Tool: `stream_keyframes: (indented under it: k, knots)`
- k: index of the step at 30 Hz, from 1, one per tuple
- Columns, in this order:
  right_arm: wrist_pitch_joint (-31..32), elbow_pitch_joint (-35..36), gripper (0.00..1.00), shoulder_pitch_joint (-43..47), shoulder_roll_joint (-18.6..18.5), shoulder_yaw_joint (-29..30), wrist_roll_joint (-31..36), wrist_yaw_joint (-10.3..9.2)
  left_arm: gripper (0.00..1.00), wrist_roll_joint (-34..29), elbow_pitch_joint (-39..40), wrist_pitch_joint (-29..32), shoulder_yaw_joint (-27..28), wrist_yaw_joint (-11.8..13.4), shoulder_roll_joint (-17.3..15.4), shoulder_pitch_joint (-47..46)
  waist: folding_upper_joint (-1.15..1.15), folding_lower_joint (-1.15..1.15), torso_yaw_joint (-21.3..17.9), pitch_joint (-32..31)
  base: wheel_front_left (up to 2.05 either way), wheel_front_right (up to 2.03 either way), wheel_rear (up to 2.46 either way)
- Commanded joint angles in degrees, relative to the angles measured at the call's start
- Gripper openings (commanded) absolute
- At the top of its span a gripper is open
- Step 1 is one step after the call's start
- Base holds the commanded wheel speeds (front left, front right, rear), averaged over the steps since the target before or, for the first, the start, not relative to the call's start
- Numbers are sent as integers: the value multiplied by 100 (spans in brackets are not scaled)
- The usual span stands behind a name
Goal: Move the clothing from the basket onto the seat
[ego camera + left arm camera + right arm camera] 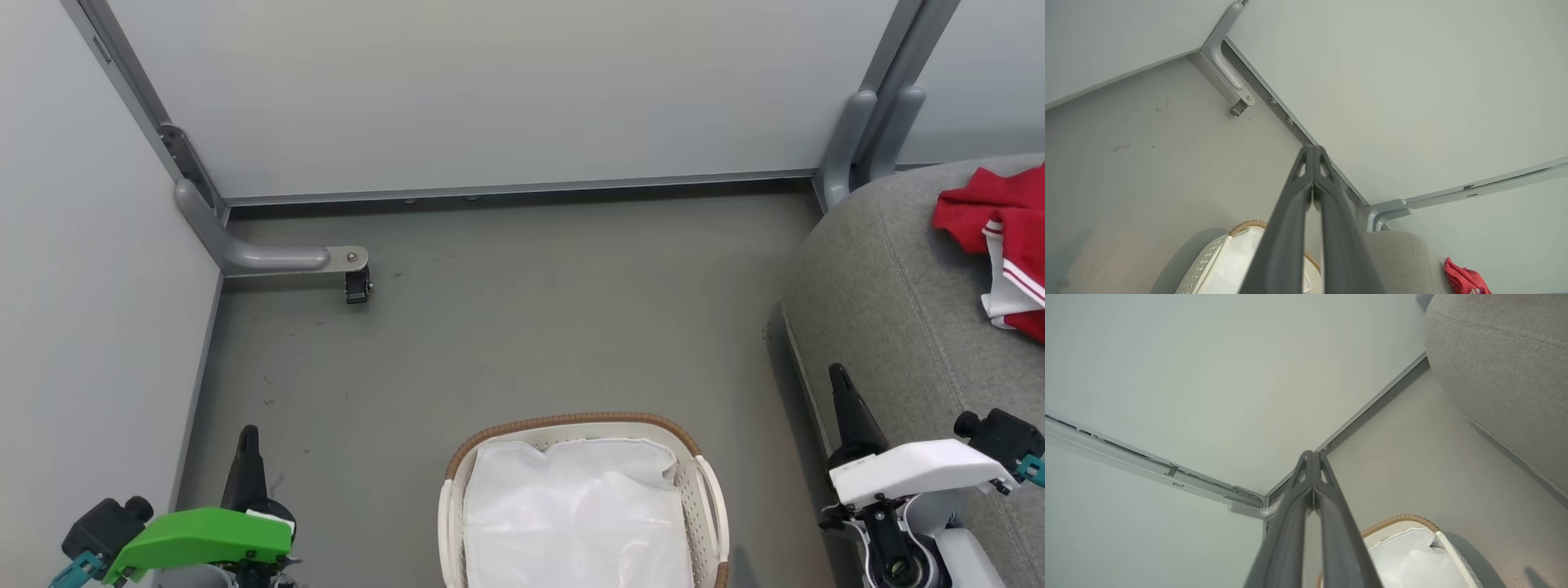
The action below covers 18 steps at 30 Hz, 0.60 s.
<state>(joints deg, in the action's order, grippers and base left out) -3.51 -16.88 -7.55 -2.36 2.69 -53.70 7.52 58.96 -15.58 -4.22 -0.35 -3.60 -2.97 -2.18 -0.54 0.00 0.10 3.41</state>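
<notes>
Red clothing (1002,237) with white stripes lies bunched on the grey seat (890,302) at the right edge; the same clothing (1464,279) appears small in the left wrist view. The white basket (704,482) with its brown rim stands on the floor at bottom centre, and inside it I see just the white liner sheet (575,510). My left gripper (247,437) rests at lower left, shut with nothing in it, its fingers (1306,192) pressed together. At lower right, beside the seat's front, my right gripper (839,384) is shut and holds nothing.
Pale partition walls close off the back and left, joined by grey metal posts. A bracket foot with a small black caster (357,286) sticks out onto the grey floor (506,327) at the back left. Another post (857,139) stands behind the seat.
</notes>
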Motion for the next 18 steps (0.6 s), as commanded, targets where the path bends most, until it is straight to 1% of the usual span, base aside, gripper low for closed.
stream_keyframes:
  k: [1,18]
  knots:
    - [38,93,0,16,-40,34,-172,-2,0,166,73,37,40,-47,-49,-181,21,0,0,-6,0,0,0]
    - [318,155,0,56,-48,138,-1229,-3,0,1090,103,320,210,-151,-52,-256,28,0,-2,-77,0,0,0]
